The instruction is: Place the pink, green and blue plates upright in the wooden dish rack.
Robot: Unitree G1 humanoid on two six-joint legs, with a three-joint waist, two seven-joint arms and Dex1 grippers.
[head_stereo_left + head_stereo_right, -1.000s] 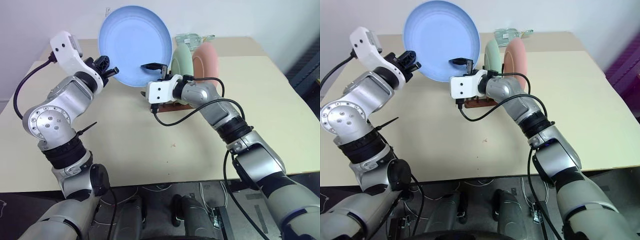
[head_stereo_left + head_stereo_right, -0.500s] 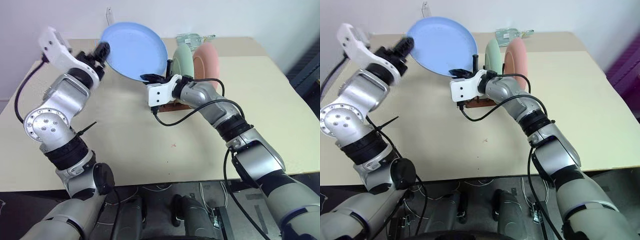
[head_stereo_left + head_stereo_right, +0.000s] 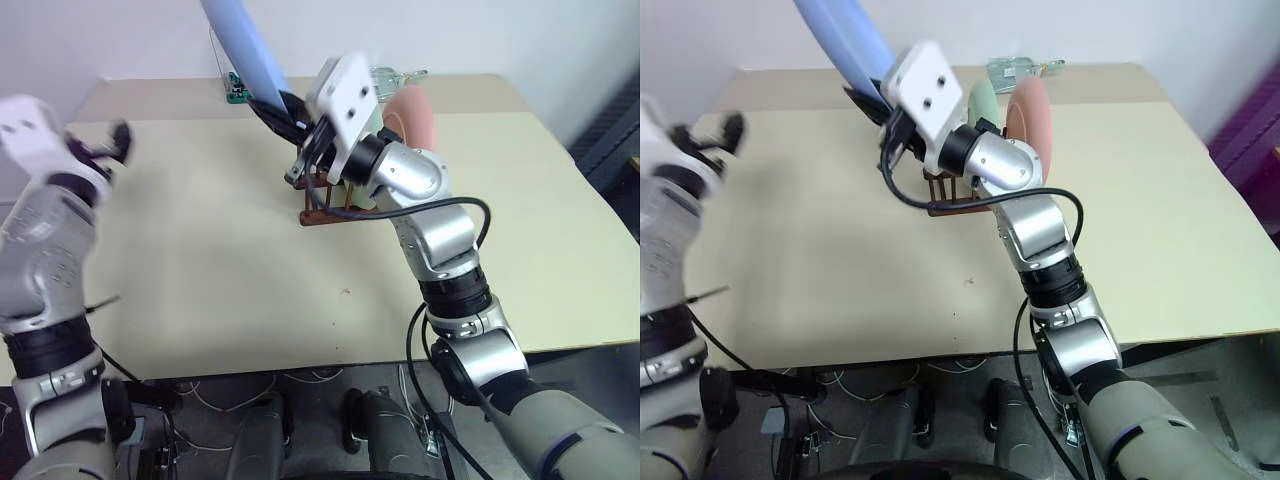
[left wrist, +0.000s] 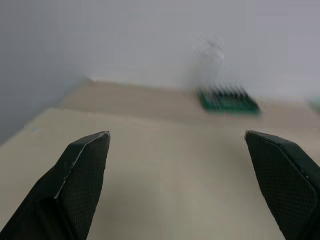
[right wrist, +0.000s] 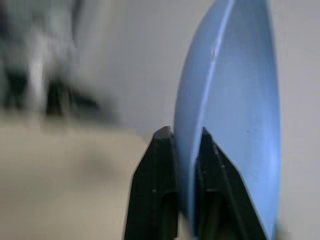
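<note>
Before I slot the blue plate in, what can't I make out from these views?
- Blue plate: top cut off by the head views' upper edge.
- Wooden dish rack: free slots hidden behind the right gripper and arm.
- Green plate: mostly hidden by that arm.
- Green holder: blurred in the left wrist view.

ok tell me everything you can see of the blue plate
The blue plate is a plain, matte, light blue round dish, shallow, with a smooth rim. It is seen almost edge-on, tilted, raised above the table, its top cut off by the head views. The right gripper is shut on its lower rim, one black finger on each face. It hangs above and beside the rack, touching neither it nor the green plate and pink plate standing there.
</note>
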